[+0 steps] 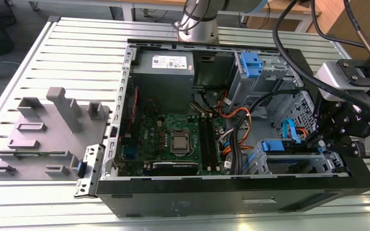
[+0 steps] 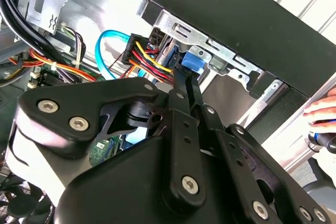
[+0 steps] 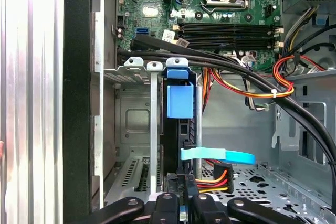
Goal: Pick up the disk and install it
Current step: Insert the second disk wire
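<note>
1. Slatted metal table (image 1: 75,43) carries an open computer case (image 1: 236,190); a grey fixture (image 1: 44,134) lies at the exterior view's left.
2. The disk (image 3: 178,129) stands on edge in the drive cage (image 3: 134,124) at the case's near right corner, blue tab up.
3. The gripper (image 1: 329,139) hovers over that bay, fingers drawn together at the disk's end; whether they clamp it cannot be told.

Matt black metal gripper (image 2: 181,85), shiny screw heads. Glossy blue plastic end tab on the disk (image 3: 179,101). Bare silver sheet-metal drive cage (image 3: 137,124) beside the tab, smooth, dull sheen.
</note>
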`<state>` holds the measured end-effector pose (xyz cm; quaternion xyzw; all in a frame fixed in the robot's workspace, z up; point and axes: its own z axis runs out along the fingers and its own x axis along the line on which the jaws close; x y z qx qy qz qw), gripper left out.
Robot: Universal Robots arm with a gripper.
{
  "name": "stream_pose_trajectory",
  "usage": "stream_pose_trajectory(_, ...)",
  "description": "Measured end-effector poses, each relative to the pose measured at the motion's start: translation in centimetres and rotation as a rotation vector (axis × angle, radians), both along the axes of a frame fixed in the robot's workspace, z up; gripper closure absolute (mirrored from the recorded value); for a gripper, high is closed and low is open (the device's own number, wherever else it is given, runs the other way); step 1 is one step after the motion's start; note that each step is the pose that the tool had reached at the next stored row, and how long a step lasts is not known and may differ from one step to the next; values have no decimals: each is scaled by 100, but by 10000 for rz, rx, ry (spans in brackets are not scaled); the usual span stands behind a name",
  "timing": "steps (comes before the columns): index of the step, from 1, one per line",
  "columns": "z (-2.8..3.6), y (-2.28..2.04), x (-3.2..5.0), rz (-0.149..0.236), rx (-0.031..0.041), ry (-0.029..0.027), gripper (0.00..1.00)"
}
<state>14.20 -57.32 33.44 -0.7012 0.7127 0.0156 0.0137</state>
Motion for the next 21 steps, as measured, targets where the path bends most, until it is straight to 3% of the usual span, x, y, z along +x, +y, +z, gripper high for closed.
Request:
stream_pose_trajectory(4, -1, 0, 0, 0, 1, 1, 83)
stream_pose_trajectory(5, -1, 0, 0, 0, 2, 0, 76)
stream_pose_trajectory(21, -4, 5, 19, 0, 0, 0, 76)
